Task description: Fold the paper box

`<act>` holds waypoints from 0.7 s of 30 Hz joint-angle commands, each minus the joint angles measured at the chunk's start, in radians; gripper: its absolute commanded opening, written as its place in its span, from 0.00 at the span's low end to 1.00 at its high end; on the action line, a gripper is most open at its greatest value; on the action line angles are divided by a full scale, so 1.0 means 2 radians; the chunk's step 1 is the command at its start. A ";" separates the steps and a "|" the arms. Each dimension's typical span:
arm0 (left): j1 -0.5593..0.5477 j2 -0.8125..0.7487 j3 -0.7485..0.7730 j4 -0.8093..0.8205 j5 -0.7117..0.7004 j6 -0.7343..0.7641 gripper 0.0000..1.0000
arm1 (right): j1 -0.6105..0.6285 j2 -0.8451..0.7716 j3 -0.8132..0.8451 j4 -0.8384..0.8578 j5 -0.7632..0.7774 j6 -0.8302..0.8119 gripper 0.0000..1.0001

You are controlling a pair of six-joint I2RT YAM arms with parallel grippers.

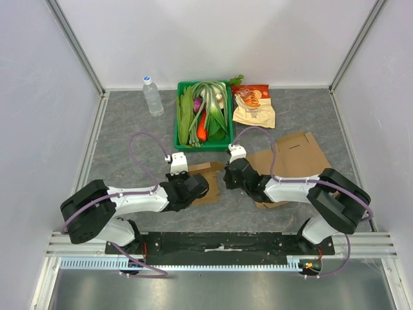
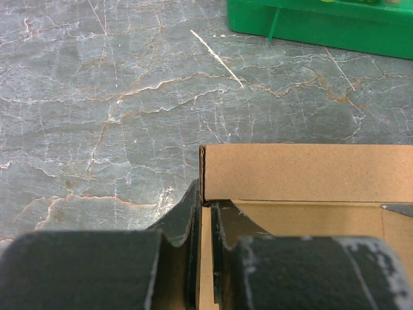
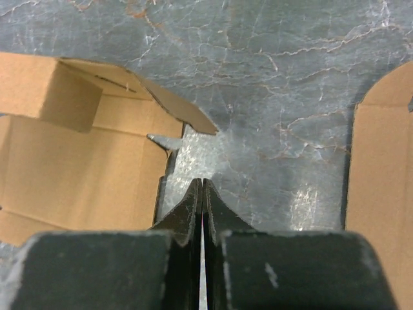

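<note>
The paper box is a small brown cardboard box, partly folded, lying between the two arms. In the left wrist view its side wall stands upright, and my left gripper is shut on the thin end wall at the corner. Seen from above, the left gripper covers the box's left part. My right gripper is shut with nothing in it, over bare table just right of the box, whose flap sticks out toward it. From above the right gripper is next to the box's right edge.
A flat unfolded cardboard sheet lies under and behind the right arm, its edge in the right wrist view. A green tray of vegetables, a water bottle and a snack bag stand at the back.
</note>
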 commanded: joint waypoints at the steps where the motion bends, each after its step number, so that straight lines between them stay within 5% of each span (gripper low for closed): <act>1: -0.003 0.006 0.022 -0.031 -0.045 -0.057 0.02 | 0.003 0.021 0.017 0.061 0.047 -0.037 0.00; 21: -0.001 -0.060 -0.056 0.073 0.002 -0.028 0.02 | 0.024 0.072 0.030 0.124 0.079 -0.066 0.00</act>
